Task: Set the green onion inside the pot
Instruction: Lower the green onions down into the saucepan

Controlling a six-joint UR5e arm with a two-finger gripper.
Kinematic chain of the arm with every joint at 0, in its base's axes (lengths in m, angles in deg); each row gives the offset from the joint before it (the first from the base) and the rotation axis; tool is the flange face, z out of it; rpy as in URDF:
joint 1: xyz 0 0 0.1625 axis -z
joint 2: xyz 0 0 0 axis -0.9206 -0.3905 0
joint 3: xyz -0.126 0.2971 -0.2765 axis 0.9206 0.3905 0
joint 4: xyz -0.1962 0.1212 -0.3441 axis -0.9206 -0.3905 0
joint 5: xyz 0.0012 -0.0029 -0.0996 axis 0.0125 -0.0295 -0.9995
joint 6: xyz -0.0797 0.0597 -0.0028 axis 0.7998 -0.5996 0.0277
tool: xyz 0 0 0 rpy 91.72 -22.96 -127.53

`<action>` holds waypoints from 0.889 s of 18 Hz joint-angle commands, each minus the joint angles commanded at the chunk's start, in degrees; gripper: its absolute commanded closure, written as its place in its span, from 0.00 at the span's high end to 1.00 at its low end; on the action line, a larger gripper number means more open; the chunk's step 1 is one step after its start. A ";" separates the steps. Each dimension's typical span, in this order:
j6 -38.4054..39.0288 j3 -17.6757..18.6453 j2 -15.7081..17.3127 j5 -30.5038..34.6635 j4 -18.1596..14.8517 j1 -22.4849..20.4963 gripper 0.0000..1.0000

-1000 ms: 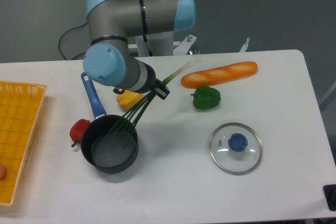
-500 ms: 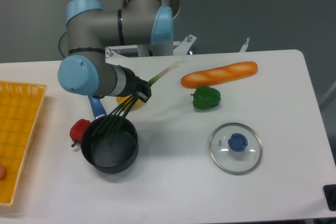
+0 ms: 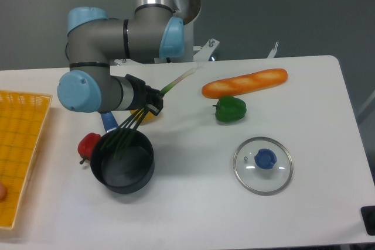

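My gripper [image 3: 153, 102] is shut on the green onion [image 3: 176, 82], holding it at a slant above the table. Its pale end points up and right toward the bread, and its dark green leaves [image 3: 126, 134] hang down into the pot. The pot [image 3: 122, 160] is a black saucepan at the left-centre of the table; its blue handle [image 3: 108, 121] runs back under my arm and is mostly hidden. The gripper sits just above the pot's far rim.
A red pepper [image 3: 88, 144] touches the pot's left side. A yellow item [image 3: 146, 115] lies under the gripper. A baguette [image 3: 245, 82], a green bell pepper [image 3: 229, 109] and a glass lid [image 3: 263, 165] lie to the right. A yellow basket [image 3: 20, 144] stands at the left edge.
The arm has swung left with the green onion, and the leaves have moved from the pot's right rim toward its left inside.
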 joint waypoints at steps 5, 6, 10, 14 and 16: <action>3.25 -0.09 -1.84 0.00 -1.41 0.97 0.00; 3.26 -0.17 -1.93 0.00 -1.41 0.97 0.00; 3.35 -0.26 -2.20 0.00 -1.32 1.05 0.00; 4.22 -1.49 -3.51 0.00 -1.06 1.67 0.00; 5.45 -2.28 -4.65 0.17 -0.97 2.28 0.00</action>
